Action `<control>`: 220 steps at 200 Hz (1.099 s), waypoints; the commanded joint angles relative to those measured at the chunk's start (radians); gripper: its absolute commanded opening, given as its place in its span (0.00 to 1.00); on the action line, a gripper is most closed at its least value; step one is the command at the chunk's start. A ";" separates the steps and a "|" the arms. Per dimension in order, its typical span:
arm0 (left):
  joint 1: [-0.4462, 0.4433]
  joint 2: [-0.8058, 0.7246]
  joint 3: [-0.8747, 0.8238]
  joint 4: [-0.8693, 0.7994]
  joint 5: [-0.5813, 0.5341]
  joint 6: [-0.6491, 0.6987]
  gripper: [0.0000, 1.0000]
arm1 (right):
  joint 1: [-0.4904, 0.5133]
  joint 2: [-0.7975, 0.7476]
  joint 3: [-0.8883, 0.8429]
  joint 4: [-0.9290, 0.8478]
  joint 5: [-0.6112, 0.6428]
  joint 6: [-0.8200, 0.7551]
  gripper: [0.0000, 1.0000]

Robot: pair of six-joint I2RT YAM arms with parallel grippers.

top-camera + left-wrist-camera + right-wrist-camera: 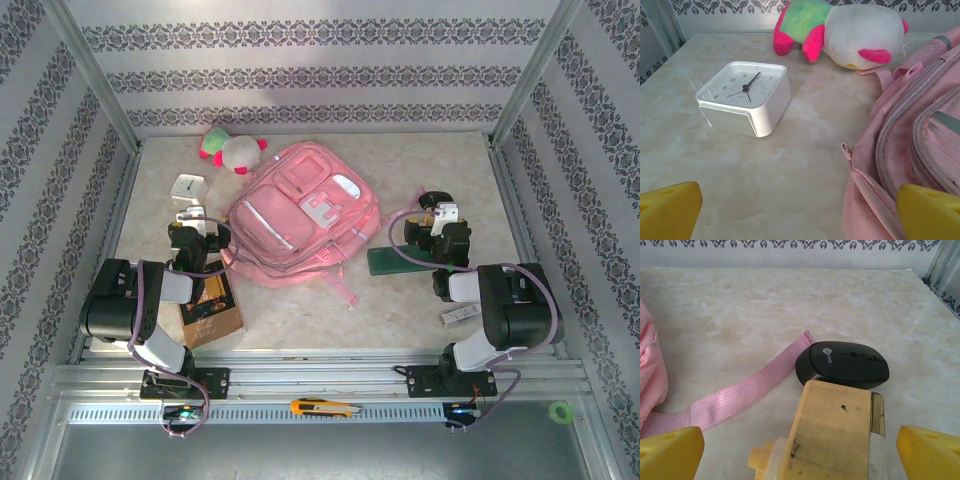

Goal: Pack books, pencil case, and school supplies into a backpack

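The pink backpack (300, 215) lies flat at the middle of the marble-patterned table (300, 325), front pockets facing up, with one strap trailing toward the near edge and another toward the black mouse on the right. The pockets that can be seen look zipped.

The dark brown book (212, 310) lies on the table near the left arm's base, just off the backpack's near-left corner and partly covered by the arm. The dark green pencil case (395, 262) lies flat to the backpack's right, its far end running under the right arm. A short grey-white bar (460, 314) rests beside the right arm's base. A yellow-and-black utility knife (325, 407) sits on the front rail, off the table surface.

The left gripper (195, 222) hovers at the backpack's left edge with its jaws spread wide and nothing between them. A white clock cube (745, 92) and a plush toy (840, 27) stand beyond it.

The right gripper (440, 215) is likewise wide apart. Its wrist view shows a pale yellow block (835, 430) between the fingers, clear of both, with a black computer mouse (842, 365) and a pink strap (740, 390) just beyond.
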 commanded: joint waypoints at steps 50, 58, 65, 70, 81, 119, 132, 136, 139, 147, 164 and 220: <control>0.002 0.000 0.015 -0.026 0.015 0.019 0.99 | 0.004 -0.011 0.019 0.026 -0.016 0.005 0.98; 0.002 0.000 0.015 -0.026 0.015 0.019 0.99 | 0.004 -0.011 0.019 0.025 -0.016 0.005 0.98; 0.002 0.000 0.015 -0.027 0.015 0.019 0.99 | 0.004 -0.011 0.019 0.024 -0.016 0.005 0.98; 0.002 -0.001 0.015 -0.026 0.015 0.018 0.99 | 0.004 -0.012 0.019 0.024 -0.017 0.006 0.98; 0.002 0.000 0.015 -0.025 0.015 0.019 0.99 | 0.003 -0.012 0.019 0.024 -0.017 0.006 0.98; 0.002 0.000 0.015 -0.026 0.017 0.018 0.99 | 0.003 -0.012 0.019 0.024 -0.017 0.006 0.98; 0.002 0.000 0.015 -0.026 0.018 0.017 0.99 | 0.003 -0.011 0.019 0.024 -0.020 0.005 0.98; 0.002 0.000 0.015 -0.026 0.018 0.017 0.99 | 0.001 -0.012 0.019 0.024 -0.019 0.006 0.98; 0.003 -0.001 0.015 -0.027 0.018 0.017 0.99 | 0.000 -0.012 0.019 0.024 -0.019 0.008 0.98; 0.002 0.000 0.015 -0.026 0.017 0.019 0.99 | -0.003 -0.013 0.020 0.023 -0.020 0.012 0.98; 0.001 -0.019 0.014 -0.032 0.042 0.026 0.99 | -0.009 -0.041 0.032 -0.005 0.003 0.032 0.98; -0.025 -0.391 0.366 -0.880 0.225 -0.100 0.86 | -0.007 -0.361 0.518 -1.140 -0.057 0.168 0.98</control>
